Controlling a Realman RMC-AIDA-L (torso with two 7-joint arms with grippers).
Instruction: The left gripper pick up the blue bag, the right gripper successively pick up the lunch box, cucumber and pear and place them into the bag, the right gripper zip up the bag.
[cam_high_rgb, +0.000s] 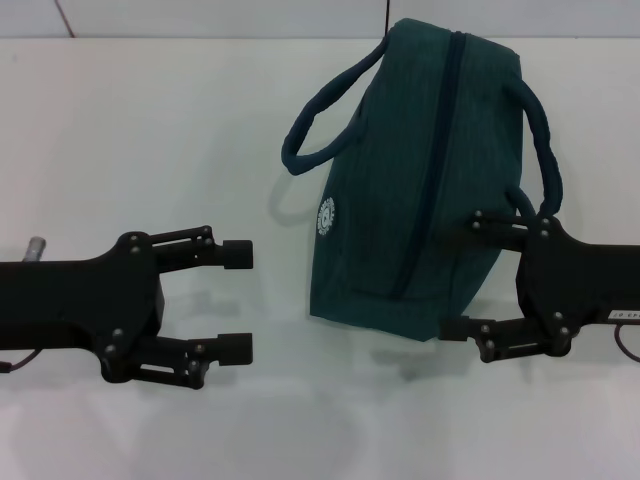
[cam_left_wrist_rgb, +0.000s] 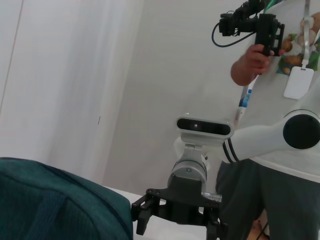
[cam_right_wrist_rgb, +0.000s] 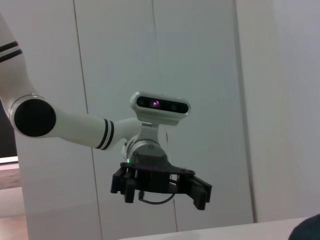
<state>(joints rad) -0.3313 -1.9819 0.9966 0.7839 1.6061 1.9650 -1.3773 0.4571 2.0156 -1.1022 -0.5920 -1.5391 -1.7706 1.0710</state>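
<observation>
On a white table (cam_high_rgb: 150, 130), a dark teal bag (cam_high_rgb: 420, 170) sits upright toward the far edge, right of the middle. Its dark zip line (cam_high_rgb: 440, 150) runs lengthwise down the upper face, and nothing of the lining shows along it. A small round white logo (cam_high_rgb: 325, 216) sits on the side panel facing the table's left. One padded handle (cam_high_rgb: 325, 105) loops out toward the left; the other (cam_high_rgb: 540, 130) arches along the right side.

The left gripper (cam_high_rgb: 237, 302) reaches in from the table's left edge, level with the bag's near end and apart from it, with bare table between. Its two black fingers are spread wide and hold nothing.

The right gripper (cam_high_rgb: 462, 275) comes in from the right edge. Its fingers are also spread, one overlapping the bag's near right part, the other just at the bag's near edge. Whether either finger touches the fabric cannot be told, and nothing is pinched between them.

The left wrist view shows a swell of the teal fabric (cam_left_wrist_rgb: 55, 200) close up, with the right gripper (cam_left_wrist_rgb: 175, 220) beyond it and a person (cam_left_wrist_rgb: 270, 165) holding a black jointed device behind. The right wrist view shows the left gripper (cam_right_wrist_rgb: 160, 187) with fingers apart, in front of white wall panels (cam_right_wrist_rgb: 200, 75).
</observation>
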